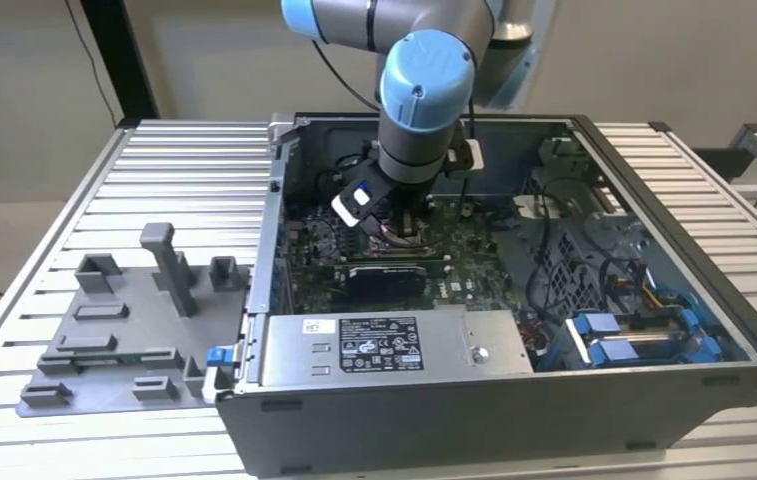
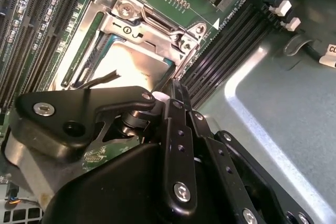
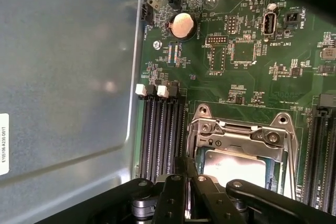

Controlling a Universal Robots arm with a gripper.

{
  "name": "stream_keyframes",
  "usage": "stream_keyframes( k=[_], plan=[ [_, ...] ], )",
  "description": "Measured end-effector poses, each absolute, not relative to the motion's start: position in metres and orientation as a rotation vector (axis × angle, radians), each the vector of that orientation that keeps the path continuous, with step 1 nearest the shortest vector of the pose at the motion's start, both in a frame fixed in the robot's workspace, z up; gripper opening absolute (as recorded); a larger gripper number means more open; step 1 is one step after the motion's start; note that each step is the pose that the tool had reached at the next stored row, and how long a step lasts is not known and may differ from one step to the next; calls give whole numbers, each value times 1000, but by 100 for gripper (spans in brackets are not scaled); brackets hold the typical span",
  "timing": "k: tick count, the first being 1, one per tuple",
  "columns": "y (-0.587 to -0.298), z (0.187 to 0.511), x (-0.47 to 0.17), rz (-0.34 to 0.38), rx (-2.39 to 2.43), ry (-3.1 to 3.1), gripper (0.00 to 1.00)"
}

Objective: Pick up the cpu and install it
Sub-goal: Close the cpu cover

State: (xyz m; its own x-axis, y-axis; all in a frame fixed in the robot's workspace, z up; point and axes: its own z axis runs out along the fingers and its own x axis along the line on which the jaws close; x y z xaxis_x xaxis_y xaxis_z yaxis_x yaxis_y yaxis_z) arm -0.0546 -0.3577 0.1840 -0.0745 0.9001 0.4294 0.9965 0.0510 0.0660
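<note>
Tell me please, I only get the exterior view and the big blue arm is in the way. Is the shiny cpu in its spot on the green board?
Observer: Yes. In the first wrist view the cpu lies flat inside the socket frame, with its silver top showing through the frame's opening.
Operator: Where is the gripper?
Observer: The gripper hangs close over one edge of that frame, right beside the cpu.
Operator: What's next to the frame?
Observer: A row of long black slots runs along that same side, with white clips at one end.
</note>
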Motion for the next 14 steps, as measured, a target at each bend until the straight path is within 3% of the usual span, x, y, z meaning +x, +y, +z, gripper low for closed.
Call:
stream_keyframes(
  k=[7, 14],
  plan=[
    [-357, 183, -54, -506, -1928, -2059, 0],
    [-357, 211, -57, -510, -1929, -2055, 0]
  ],
)
